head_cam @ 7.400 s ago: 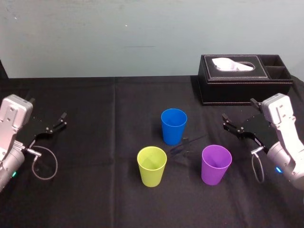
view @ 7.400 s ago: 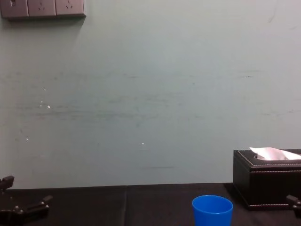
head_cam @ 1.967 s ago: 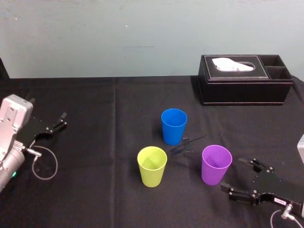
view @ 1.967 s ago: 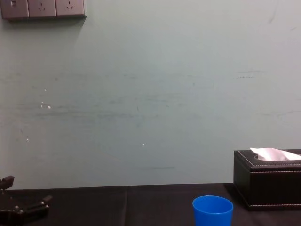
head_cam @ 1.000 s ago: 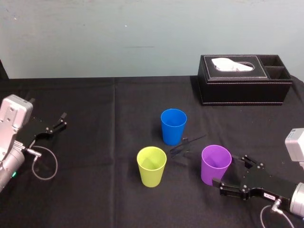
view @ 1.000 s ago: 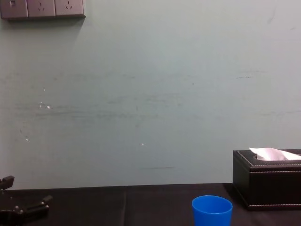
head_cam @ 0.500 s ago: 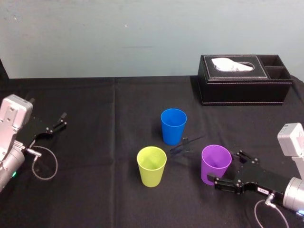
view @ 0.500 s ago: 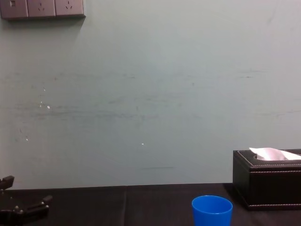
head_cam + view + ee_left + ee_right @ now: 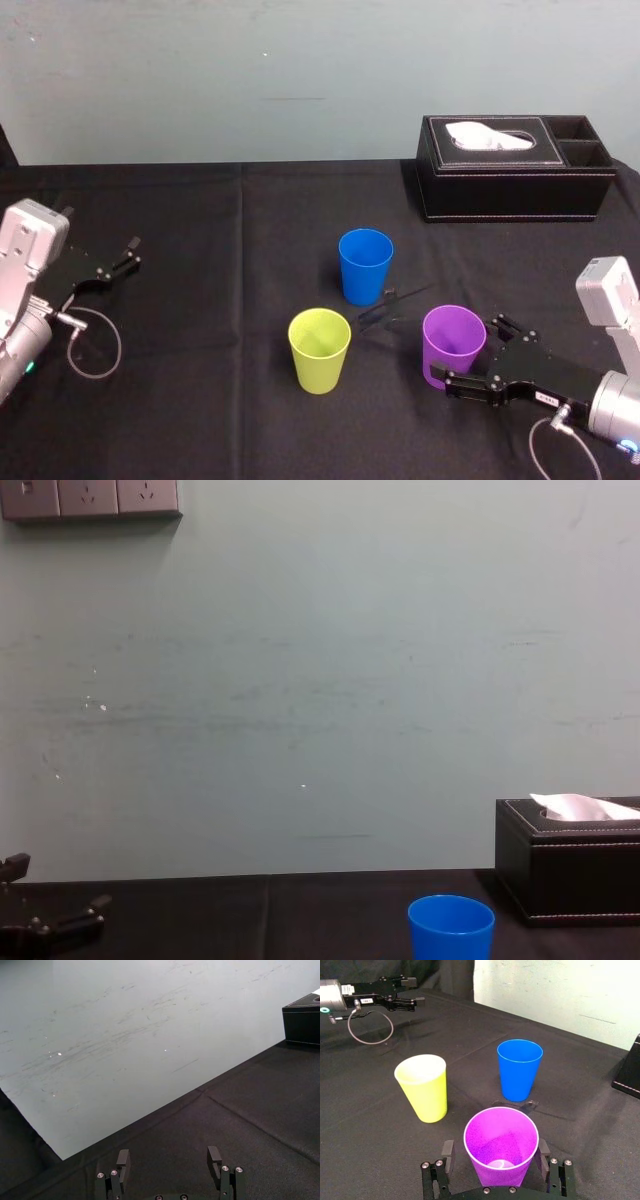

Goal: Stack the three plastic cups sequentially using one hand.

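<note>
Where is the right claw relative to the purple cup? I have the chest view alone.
Observer: The right claw is at the purple cup, with one finger on each side of its lower wall.
Operator: The left claw sits idle at the table's left on my screen. Is the right one gripping?
Observer: Not yet. The right wrist view shows a gap between each finger and the cup wall, so the jaws stand open.
Operator: Where would the purple cup go next?
Observer: Probably the yellow-green cup. It stands upright to the purple cup's left, apart from it, mouth up.
</note>
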